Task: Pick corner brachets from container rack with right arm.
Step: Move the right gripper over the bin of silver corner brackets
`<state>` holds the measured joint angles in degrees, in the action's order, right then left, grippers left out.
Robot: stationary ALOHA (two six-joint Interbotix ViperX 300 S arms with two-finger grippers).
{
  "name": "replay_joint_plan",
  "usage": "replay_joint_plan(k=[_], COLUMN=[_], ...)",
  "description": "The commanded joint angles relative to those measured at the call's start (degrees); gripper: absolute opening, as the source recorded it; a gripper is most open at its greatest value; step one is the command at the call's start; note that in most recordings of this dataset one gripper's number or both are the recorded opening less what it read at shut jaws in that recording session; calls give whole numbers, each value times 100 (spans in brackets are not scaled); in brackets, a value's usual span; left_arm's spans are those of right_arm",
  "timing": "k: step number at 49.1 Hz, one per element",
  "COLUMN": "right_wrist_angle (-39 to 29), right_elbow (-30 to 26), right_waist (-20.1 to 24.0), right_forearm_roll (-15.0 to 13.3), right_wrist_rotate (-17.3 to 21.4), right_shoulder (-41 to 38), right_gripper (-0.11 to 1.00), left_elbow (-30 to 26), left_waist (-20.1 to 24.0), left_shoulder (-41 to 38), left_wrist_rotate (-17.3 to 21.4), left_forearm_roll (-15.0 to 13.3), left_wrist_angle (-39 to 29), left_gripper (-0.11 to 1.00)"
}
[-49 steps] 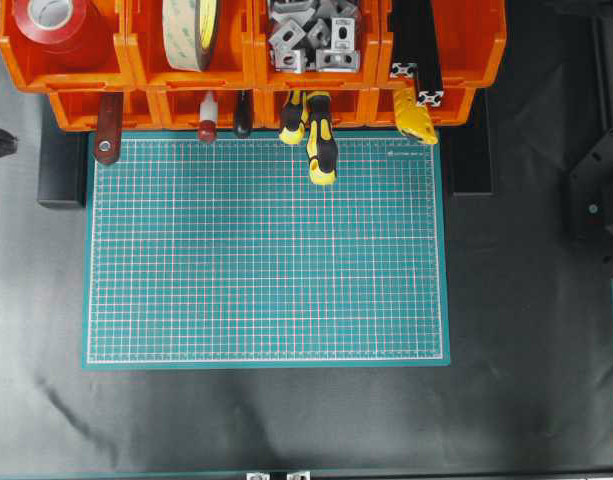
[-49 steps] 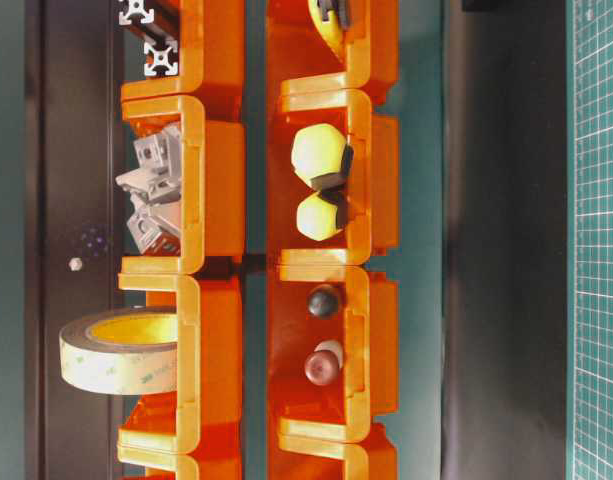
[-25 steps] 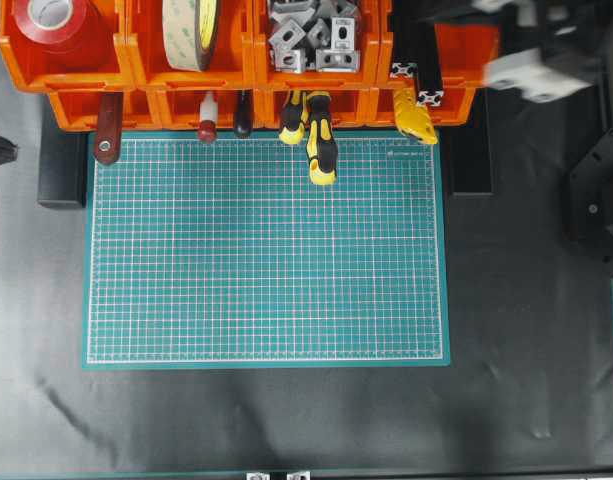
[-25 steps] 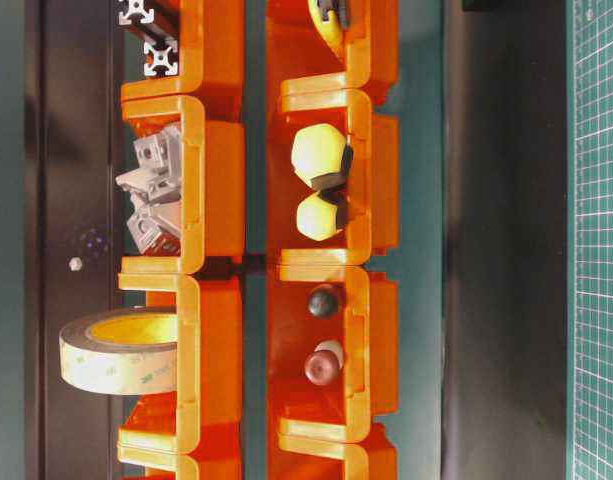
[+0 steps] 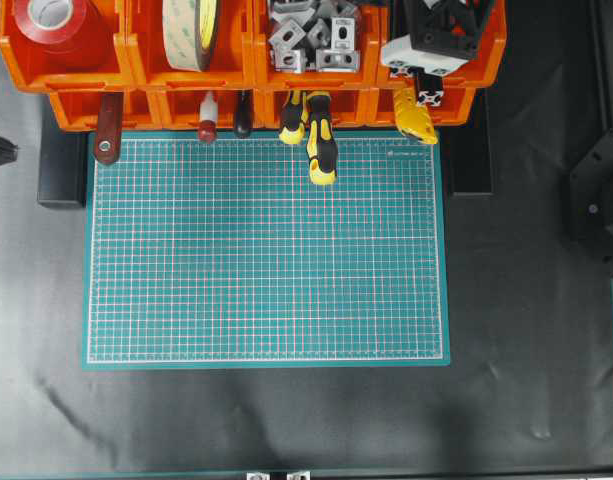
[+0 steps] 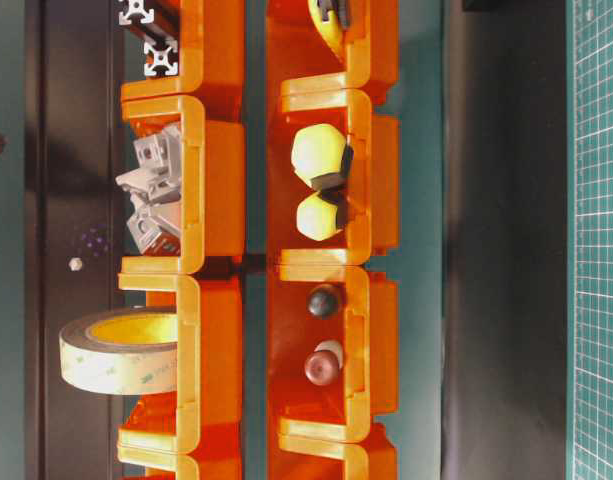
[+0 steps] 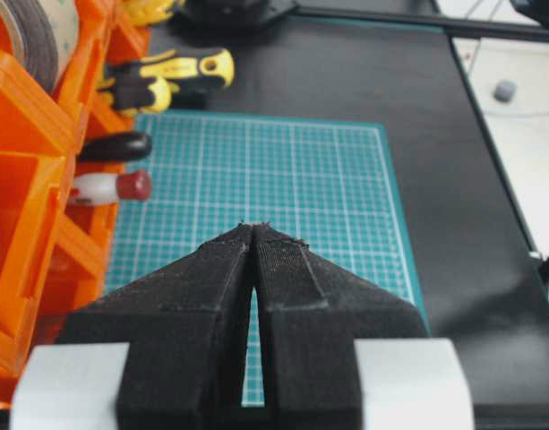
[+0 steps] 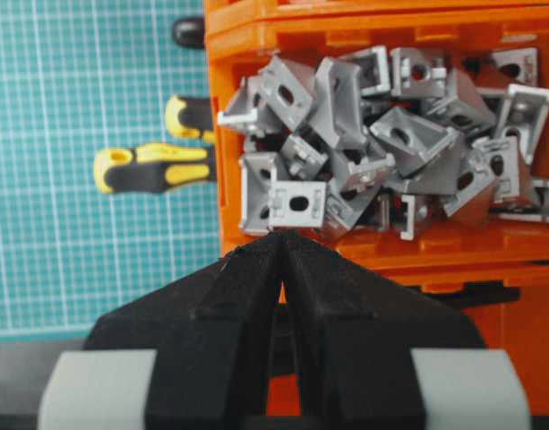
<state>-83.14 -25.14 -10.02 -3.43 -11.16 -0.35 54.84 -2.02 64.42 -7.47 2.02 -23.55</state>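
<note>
The corner brachets (image 5: 311, 35) lie heaped, silver-grey, in the third upper bin of the orange container rack (image 5: 186, 75). The table-level view shows them (image 6: 151, 195) sticking out of that bin (image 6: 221, 180). The right arm (image 5: 431, 30) hangs over the neighbouring bin at the rack's right end. In its wrist view my right gripper (image 8: 281, 235) is shut and empty, its tips just short of the pile (image 8: 381, 143) and level with the bin's orange wall (image 8: 229, 179). My left gripper (image 7: 254, 226) is shut, holding nothing, above the grey table left of the green mat.
A green cutting mat (image 5: 266, 250) lies in front of the rack. Yellow-black screwdrivers (image 5: 321, 150) poke out of a lower bin onto it. Black slotted bars (image 5: 426, 92) sit under the right arm. A tape roll (image 5: 191, 30) and red tape (image 5: 51, 20) fill the left bins.
The right arm came into the overhead view from the right and moved left to hang over the rack's right end bin. Nothing in the bins has shifted.
</note>
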Motion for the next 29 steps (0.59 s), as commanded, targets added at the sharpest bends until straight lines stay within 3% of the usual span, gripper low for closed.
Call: replay_joint_plan(k=[1, 12, 15, 18, 29], right_wrist_angle=[-123, -70, -53, -35, -9], right_elbow=[-149, -44, -18, 18, 70], right_waist=[-62, -158, -176, -193, -202], right_forearm_roll=[-9, -53, -53, -79, -229], right_wrist_rotate=[-211, -185, -158, -132, 0], right_shoulder=[26, -9, -9, -18, -105], right_gripper=[7, 69, 81, 86, 86], left_elbow=[-158, -158, -149, -149, -158], left_waist=[-9, -9, -9, -9, -9], left_shoulder=[-35, -44, -44, -35, -35], left_wrist_rotate=[-18, -18, -18, -18, -26], left_forearm_roll=[18, 18, 18, 18, 18], left_wrist_angle=[26, 26, 18, 26, 26], left_gripper=[0, 0, 0, 0, 0])
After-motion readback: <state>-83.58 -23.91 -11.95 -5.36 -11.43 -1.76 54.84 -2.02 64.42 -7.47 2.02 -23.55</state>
